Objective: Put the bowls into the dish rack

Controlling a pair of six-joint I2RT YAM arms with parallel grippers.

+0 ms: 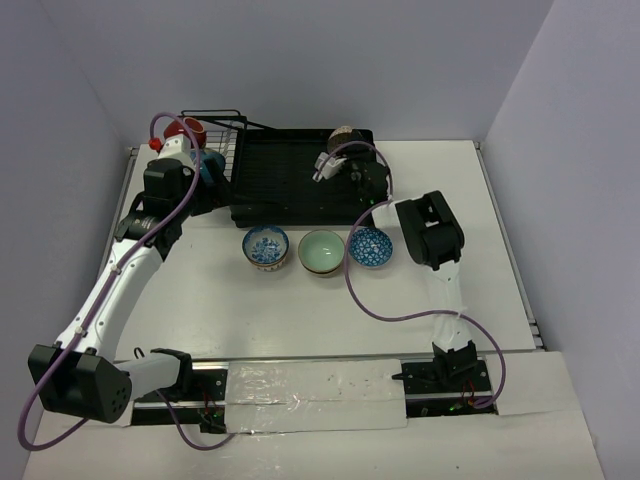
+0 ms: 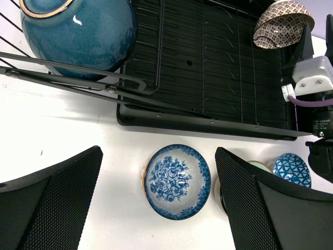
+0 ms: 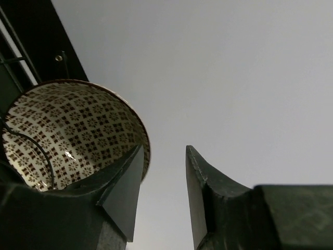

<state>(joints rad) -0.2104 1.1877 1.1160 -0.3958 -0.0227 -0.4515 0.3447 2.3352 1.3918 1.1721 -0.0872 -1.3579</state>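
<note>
Left hand [image 2: 157, 151] spread wide, facing more sideways than down; right hand [image 3: 164, 151] parted, arm outstretched.

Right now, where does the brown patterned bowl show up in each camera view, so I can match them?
Top external: the brown patterned bowl sits at the far right end of the dish rack.
Left wrist: the bowl is in the top right corner.
Right wrist: the bowl fills the left side.
Shared landmark: the black dish rack next to it.
</note>
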